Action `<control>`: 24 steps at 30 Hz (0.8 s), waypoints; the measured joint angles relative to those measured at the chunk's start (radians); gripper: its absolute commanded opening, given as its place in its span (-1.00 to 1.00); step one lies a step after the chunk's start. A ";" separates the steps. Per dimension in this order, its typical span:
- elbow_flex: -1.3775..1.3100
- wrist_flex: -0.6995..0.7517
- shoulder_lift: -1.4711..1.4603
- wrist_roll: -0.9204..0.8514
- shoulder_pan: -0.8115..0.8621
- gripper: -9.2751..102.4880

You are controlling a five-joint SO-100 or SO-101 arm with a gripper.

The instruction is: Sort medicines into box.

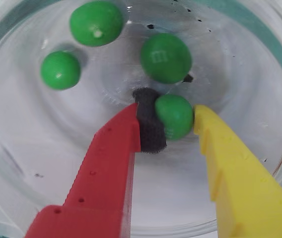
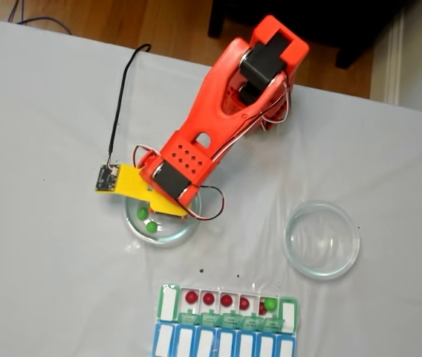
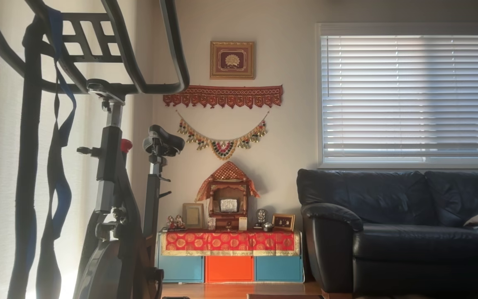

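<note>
In the wrist view, the end effector (image 1: 170, 119) is down inside a round clear dish (image 1: 12, 163). Its red finger (image 1: 111, 163), with a dark foam pad (image 1: 148, 124) at the tip, is at the left, and its yellow finger (image 1: 235, 173) is at the right. The two fingers are clamped on one green pill (image 1: 175, 116); the pad touches it at 9 o'clock and the yellow tip touches it at 3 o'clock. Three more green pills lie loose on the dish floor: one (image 1: 60, 70) at about 10 o'clock from the held pill, one (image 1: 96, 23) at about 11 o'clock, and one (image 1: 165, 57) at 12 o'clock, just beside it.

In the fixed view, the orange arm (image 2: 218, 111) reaches from the top of the desk (image 2: 40, 260) down to the same dish (image 2: 160, 232), where two green pills (image 2: 143, 213) can be seen beside the yellow finger. A second clear dish (image 2: 322, 239) stands well apart, at 3 o'clock from the first one. The green pill box (image 2: 226, 306) lies at the lower edge, at about 5 o'clock from the first dish, with its five middle lids open. From left to right its compartments hold red pills (image 2: 191, 297), and one green pill (image 2: 270, 303) is near the right end. A blue row with white lids (image 2: 222, 343) touches the box at its 6 o'clock side.

The other view shows a room with an exercise bike (image 3: 110, 187) and a dark sofa (image 3: 401, 224).
</note>
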 measured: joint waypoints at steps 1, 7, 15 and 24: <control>0.002 0.003 0.031 0.012 -0.008 -0.81; -0.008 0.018 0.175 0.117 -0.080 -0.81; -0.195 0.002 0.196 0.308 -0.227 -0.81; -0.356 0.006 0.081 0.492 -0.509 -0.81</control>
